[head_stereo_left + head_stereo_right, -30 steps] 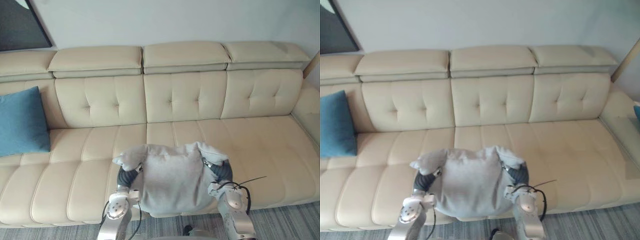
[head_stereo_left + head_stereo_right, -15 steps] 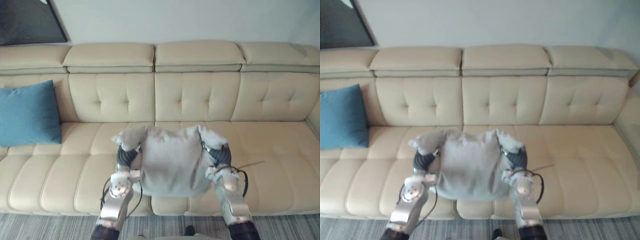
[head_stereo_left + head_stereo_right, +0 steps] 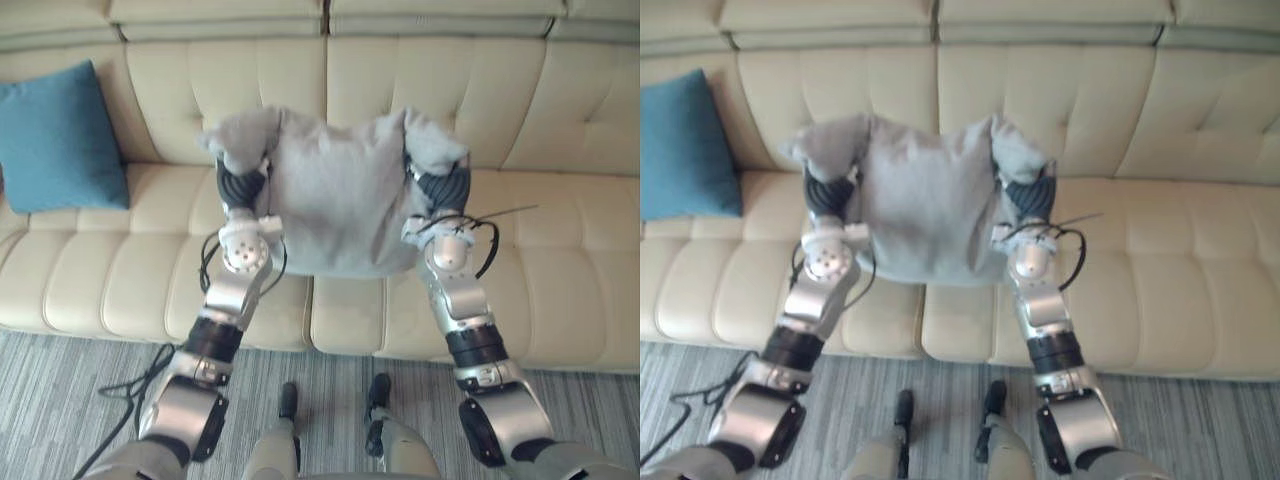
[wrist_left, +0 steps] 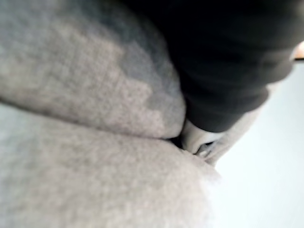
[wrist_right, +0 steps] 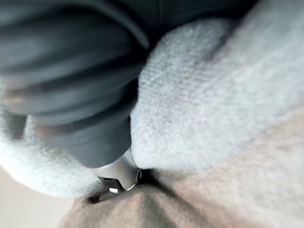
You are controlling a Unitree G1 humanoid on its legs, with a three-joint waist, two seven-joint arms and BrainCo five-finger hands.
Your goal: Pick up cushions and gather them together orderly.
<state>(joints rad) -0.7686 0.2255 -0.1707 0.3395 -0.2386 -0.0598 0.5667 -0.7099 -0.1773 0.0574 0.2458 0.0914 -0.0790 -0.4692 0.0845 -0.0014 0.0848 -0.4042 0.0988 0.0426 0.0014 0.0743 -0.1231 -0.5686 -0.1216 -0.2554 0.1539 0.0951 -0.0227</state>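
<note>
A grey cushion (image 3: 340, 190) hangs in the air between my two hands, in front of the cream sofa's backrest (image 3: 500, 90). My left hand (image 3: 240, 185) presses into its left side and my right hand (image 3: 443, 187) into its right side, and the cushion's upper corners bulge over both wrists. In the wrist views, the grey cloth (image 4: 71, 142) wraps close around the left hand's dark cover (image 4: 228, 61), and likewise the cloth (image 5: 213, 95) around the right hand's cover (image 5: 71, 71). A blue cushion (image 3: 60, 140) leans upright against the backrest at the sofa's left end.
The long cream sofa seat (image 3: 560, 240) stretches across the view below the grey cushion. A grey striped carpet (image 3: 60, 380) lies in front of it.
The camera has moved in and tipped down, so the sofa now looks closer. The grey cushion stays held between both hands, now raised before the backrest.
</note>
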